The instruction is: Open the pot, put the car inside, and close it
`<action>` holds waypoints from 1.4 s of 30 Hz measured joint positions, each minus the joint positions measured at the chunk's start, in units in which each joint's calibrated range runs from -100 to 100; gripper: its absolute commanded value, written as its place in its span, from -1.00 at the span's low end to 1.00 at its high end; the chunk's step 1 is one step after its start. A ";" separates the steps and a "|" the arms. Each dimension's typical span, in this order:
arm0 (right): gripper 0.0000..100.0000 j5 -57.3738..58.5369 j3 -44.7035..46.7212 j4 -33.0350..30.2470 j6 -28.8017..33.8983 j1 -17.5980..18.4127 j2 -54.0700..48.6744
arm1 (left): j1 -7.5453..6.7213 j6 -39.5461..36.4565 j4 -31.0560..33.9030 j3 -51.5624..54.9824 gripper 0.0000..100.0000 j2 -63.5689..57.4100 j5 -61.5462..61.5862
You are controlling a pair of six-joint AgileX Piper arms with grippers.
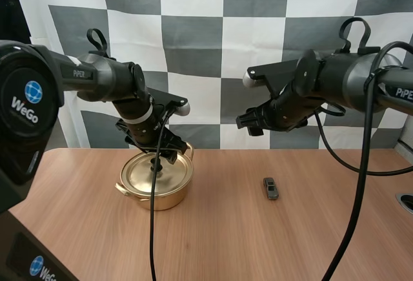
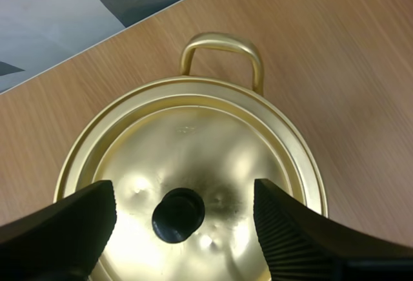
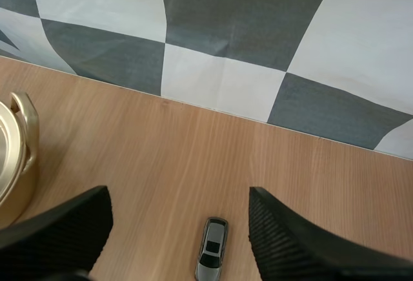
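Now: first step, round gold metal pot with lid on.
Left gripper: wide open, empty, fingers either side of black lid knob.
Car: small grey toy car on wooden table, well apart from pot.
Right gripper: open, empty, above car.
Next: pinch knob, lift lid.

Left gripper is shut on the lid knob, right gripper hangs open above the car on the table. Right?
Not quite. The left gripper is open, astride the knob without gripping it, as the left wrist view shows. The right gripper does hang open above the car on the table.
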 measured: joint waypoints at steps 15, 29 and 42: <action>1.00 -1.25 0.00 0.26 -0.12 0.00 0.00 | 0.00 -1.17 2.09 0.00 0.99 2.81 -0.47; 1.00 -1.46 0.00 0.37 -0.12 0.00 0.00 | 0.00 -1.46 2.09 -0.15 0.58 4.37 -0.99; 1.00 -1.46 0.00 0.37 -0.12 0.00 0.00 | 0.00 -2.30 2.09 -0.15 -0.95 4.64 0.18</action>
